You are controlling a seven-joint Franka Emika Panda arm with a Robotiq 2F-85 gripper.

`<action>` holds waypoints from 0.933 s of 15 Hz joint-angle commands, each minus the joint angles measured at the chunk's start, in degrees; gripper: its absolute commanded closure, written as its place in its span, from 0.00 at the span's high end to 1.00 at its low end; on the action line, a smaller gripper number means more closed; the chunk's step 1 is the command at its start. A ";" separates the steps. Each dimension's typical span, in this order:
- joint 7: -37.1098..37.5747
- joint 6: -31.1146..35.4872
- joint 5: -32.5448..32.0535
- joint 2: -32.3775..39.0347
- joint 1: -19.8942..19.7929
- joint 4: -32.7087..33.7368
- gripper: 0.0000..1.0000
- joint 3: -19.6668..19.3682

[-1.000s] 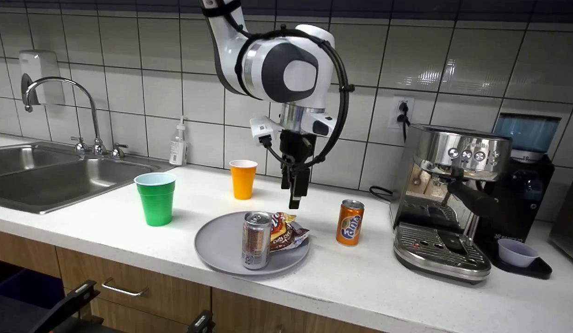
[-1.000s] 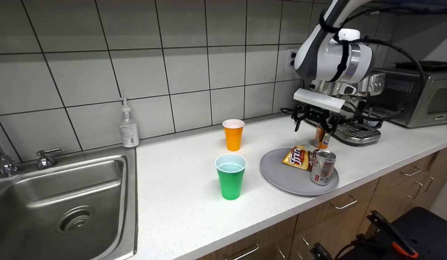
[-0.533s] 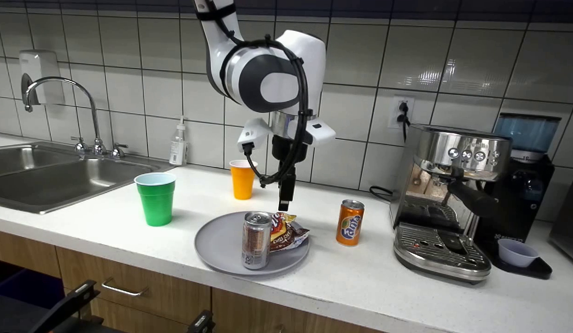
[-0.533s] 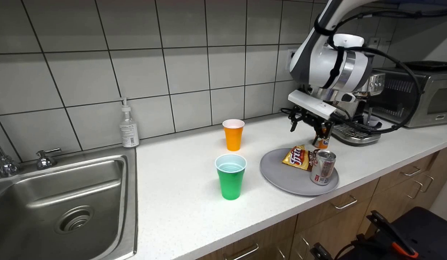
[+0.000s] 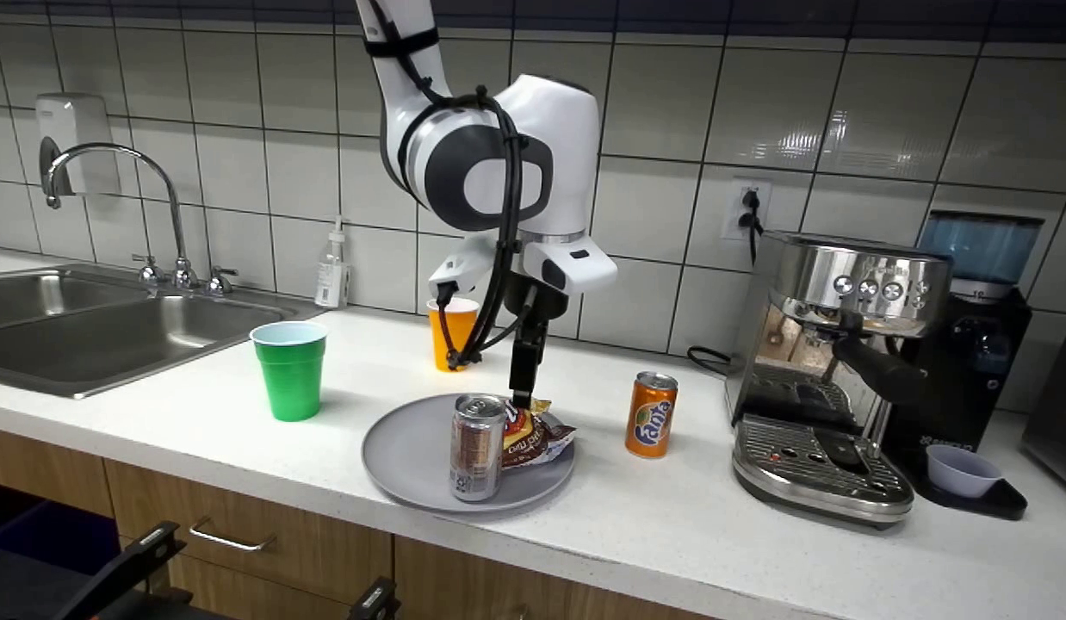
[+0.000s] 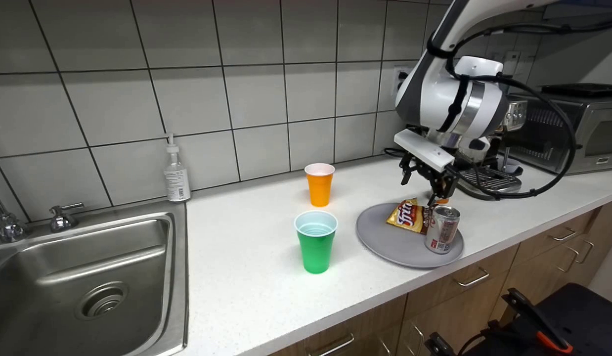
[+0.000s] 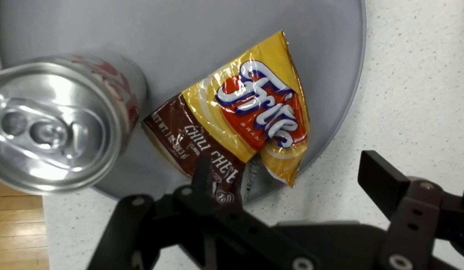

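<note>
A tiled wall (image 6: 187, 99) backs a pale speckled kitchen counter (image 5: 671, 525). Above the counter hangs the gripper (image 6: 418, 192), its fingers spread wide apart. In the wrist view, one finger overlaps the brown end of a crumpled chip bag (image 7: 235, 123); whether it touches the bag cannot be told. The chip bag lies on a round gray plate (image 7: 172, 33), and a silver can (image 7: 48, 131) stands upright just beside it on the same plate. Off the plate, an orange soda can (image 5: 651, 415) stands on the counter, with a metal espresso machine (image 5: 852, 293) beyond it. Toward the steel sink (image 6: 176, 296), a green cup (image 6: 316, 242) and an orange cup (image 6: 320, 185) stand upright, apart from the plate, the orange one nearer the wall. A pump bottle (image 6: 177, 178) stands close to the wall by the sink's corner.
</note>
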 commanded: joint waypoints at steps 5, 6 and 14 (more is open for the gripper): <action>5.20 3.03 1.71 1.90 0.35 -0.95 1.00 0.53; 5.56 3.15 1.74 2.16 0.35 -0.87 1.00 0.56; 5.57 3.58 4.11 3.63 0.13 -0.23 1.00 0.73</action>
